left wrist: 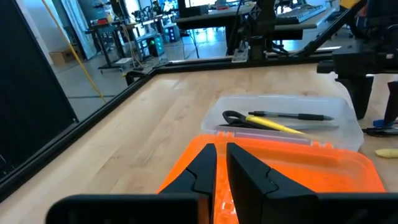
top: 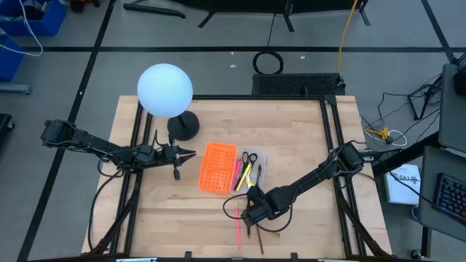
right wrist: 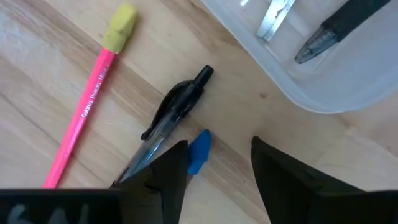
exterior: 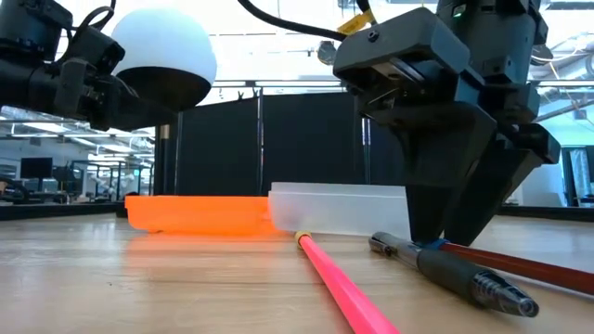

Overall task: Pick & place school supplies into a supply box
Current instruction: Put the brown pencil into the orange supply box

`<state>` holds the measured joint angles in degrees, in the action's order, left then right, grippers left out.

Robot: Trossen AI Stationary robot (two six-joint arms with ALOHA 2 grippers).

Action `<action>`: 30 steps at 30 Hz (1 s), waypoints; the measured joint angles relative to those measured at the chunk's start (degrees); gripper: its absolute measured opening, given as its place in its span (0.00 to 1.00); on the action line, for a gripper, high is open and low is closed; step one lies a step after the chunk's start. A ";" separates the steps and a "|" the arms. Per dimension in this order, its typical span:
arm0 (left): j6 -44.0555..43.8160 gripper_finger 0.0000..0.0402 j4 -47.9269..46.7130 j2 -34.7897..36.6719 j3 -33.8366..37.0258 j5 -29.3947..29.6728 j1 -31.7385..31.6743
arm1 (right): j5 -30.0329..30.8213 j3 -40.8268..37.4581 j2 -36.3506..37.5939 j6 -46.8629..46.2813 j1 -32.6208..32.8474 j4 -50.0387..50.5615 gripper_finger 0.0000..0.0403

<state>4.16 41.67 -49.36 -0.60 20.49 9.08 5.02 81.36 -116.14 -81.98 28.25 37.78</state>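
Note:
The supply box lies open at mid-table, with its orange half [top: 217, 167] on the left and its clear tray [top: 256, 175] on the right. The tray holds black-handled scissors [left wrist: 233, 118], a yellow pencil [left wrist: 277, 124] and a black pen [left wrist: 298, 116]. On the wood near the tray lie a pink pencil [right wrist: 87, 106], a black pen [right wrist: 177, 106] and a pencil with a blue tip [right wrist: 199, 149]. My right gripper [right wrist: 217, 152] points down at the table, open, with its fingers on either side of the blue tip. My left gripper [top: 191, 153] hovers shut, left of the orange half.
A white globe lamp [top: 165, 89] on a black base [top: 183, 126] stands behind my left gripper. Black rails [top: 331, 124] frame the wooden tabletop. Bare wood lies on the table's near left [top: 167, 218] and right of the tray [top: 298, 160].

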 joint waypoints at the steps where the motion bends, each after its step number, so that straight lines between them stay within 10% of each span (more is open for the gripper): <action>1: 0.00 0.12 0.00 0.00 0.00 0.00 0.00 | -0.36 0.00 -0.10 0.16 0.07 -0.04 0.41; 30: -1.42 0.12 -1.66 -0.01 -0.02 -1.38 0.00 | 3.06 -0.20 3.65 8.10 1.08 1.43 0.37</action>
<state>2.75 40.01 -49.38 -0.62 19.11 9.08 8.08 81.17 -112.49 -73.88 29.32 39.21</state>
